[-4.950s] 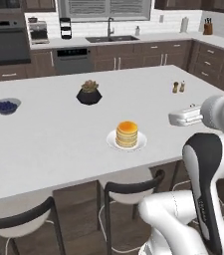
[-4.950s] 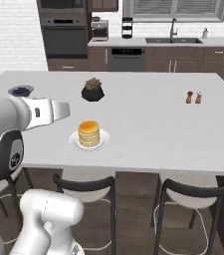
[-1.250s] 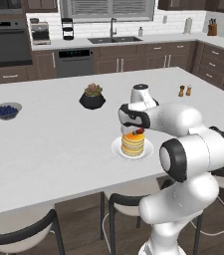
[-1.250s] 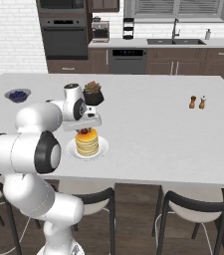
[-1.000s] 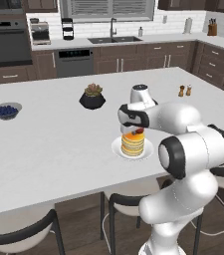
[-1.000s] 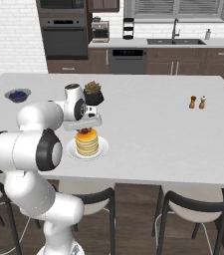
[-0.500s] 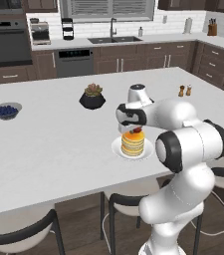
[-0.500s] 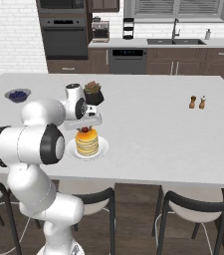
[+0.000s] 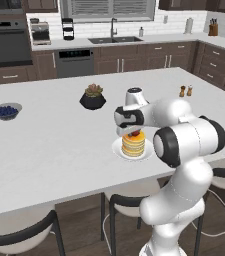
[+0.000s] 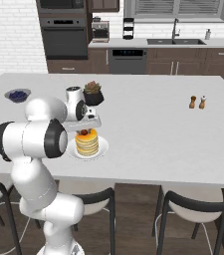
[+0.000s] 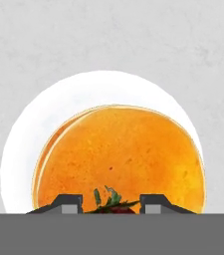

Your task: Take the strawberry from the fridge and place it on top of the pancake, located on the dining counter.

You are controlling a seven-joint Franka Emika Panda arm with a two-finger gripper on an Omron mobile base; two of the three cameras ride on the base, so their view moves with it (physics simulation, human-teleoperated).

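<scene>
On the white dining counter a golden pancake stack sits on a small white plate. My gripper points straight down right over the stack. It is shut on the strawberry. In the hand view the red fruit with its green leaves sits between the two dark fingertips, above the orange top near the stack's middle. I cannot tell whether the fruit touches the top.
A black pot with a plant stands just behind the plate. A bowl of blue berries is far off on the counter. Two small shakers stand on the other side. Dark-framed stools line the near edge.
Five seconds ago the arm was drawn back by the counter's near edge; it has since swung over the pancake. Over the last second the gripper has barely moved.
</scene>
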